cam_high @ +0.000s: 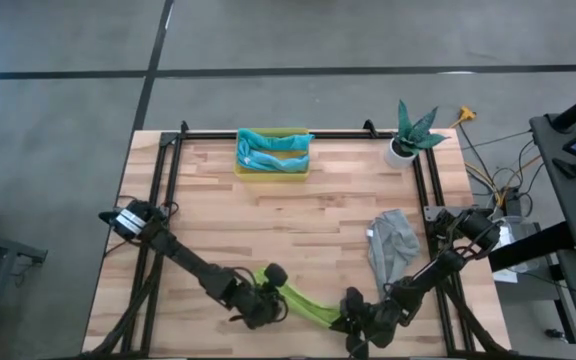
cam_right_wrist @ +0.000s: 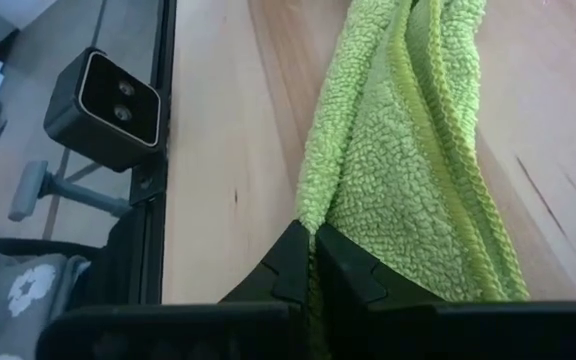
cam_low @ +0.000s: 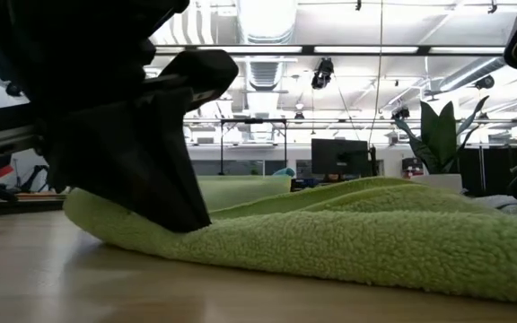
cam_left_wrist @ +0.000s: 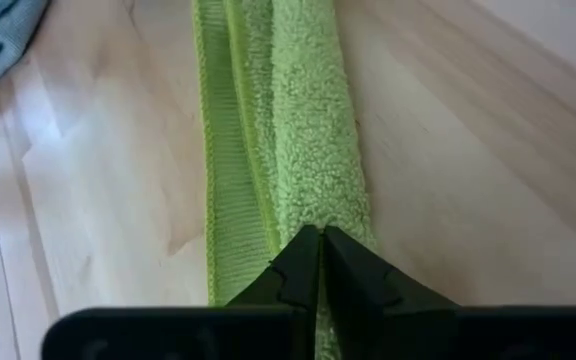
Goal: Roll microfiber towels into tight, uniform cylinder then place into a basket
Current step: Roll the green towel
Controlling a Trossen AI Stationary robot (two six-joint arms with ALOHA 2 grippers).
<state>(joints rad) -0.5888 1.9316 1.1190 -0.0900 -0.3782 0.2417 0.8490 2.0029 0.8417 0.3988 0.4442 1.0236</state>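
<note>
- Lying folded into a long strip along the near tabletop (cam_high: 308, 225) edge: lime green towel (cam_high: 303, 303), not yet rolled.
- Pinching one end each: left tool (cam_high: 268, 305) and right tool (cam_high: 353, 318), both clamped on it.
- Probably calling next for turning one end over to start a tight roll.
- Already sitting in the basket (cam_high: 240, 165) at the far edge: teal towel (cam_high: 272, 150).

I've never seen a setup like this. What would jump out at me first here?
Probably the lime green towel, folded into a long strip at the table's near edge, pinched at one end by the left claw and at the other by the right claw. Next, the yellow basket at the far edge, already holding a teal towel, and a crumpled grey towel on the right.
</note>
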